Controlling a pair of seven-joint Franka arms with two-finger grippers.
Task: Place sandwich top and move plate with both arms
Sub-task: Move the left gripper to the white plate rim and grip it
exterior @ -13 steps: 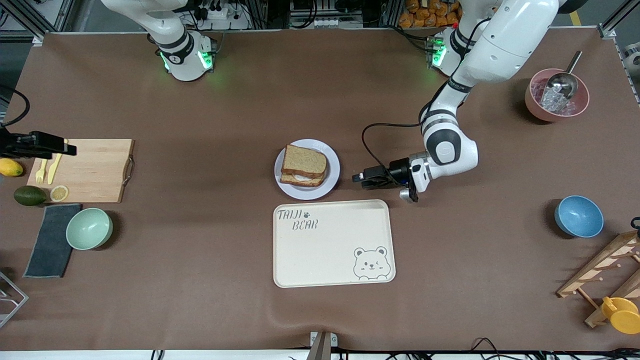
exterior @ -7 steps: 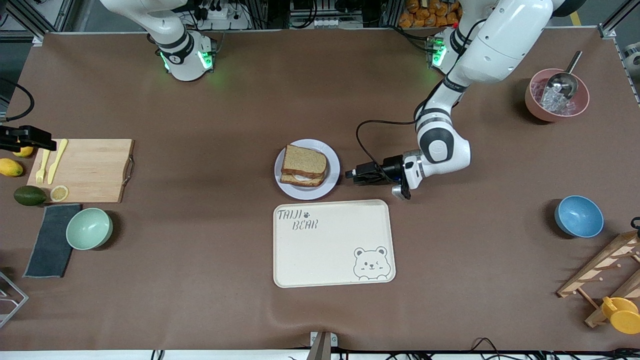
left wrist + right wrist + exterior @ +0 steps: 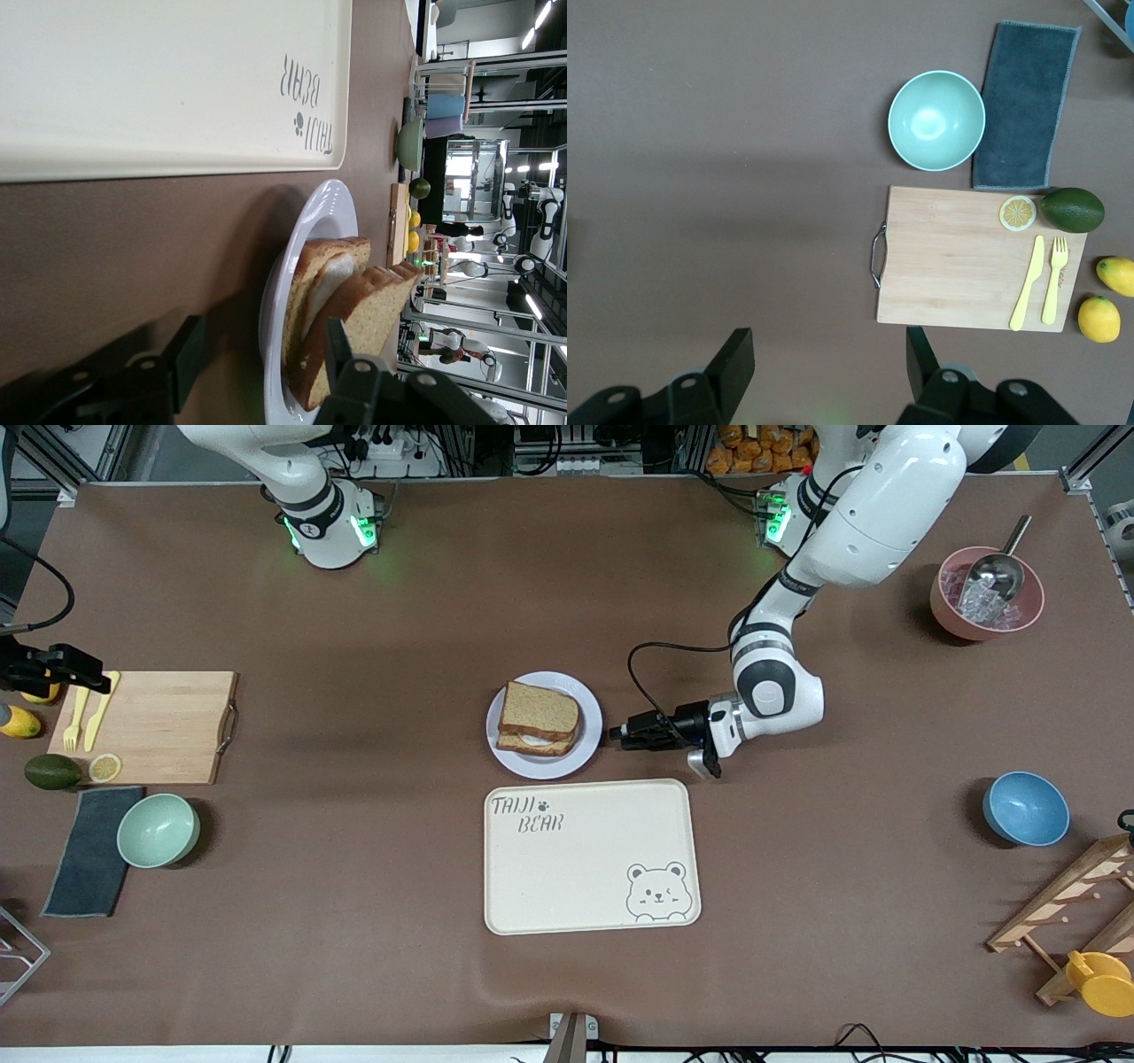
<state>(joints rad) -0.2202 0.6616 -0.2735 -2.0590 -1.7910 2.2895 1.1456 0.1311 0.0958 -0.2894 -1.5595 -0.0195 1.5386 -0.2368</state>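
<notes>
Two arms are working here: the right arm (image 3: 310,505) and the left arm (image 3: 873,505). One plate (image 3: 591,744) is sitting mid-frame, carrying two bread slices: a top slice (image 3: 540,710) and a lower slice (image 3: 523,746). One tray (image 3: 585,868) is lying below it. Three bowls are standing about: green bowl (image 3: 158,830), blue bowl (image 3: 1025,808) and pink bowl (image 3: 952,615), the last holding one scoop (image 3: 999,571). One board (image 3: 164,726) is bearing one fork (image 3: 73,728), one knife (image 3: 97,722) and one lemon slice (image 3: 104,767). One avocado (image 3: 51,771), two lemons (image 3: 1117,275) (image 3: 1099,319), one cloth (image 3: 89,859), one rack (image 3: 1072,903) and one yellow cup (image 3: 1103,981) are lying around.
</notes>
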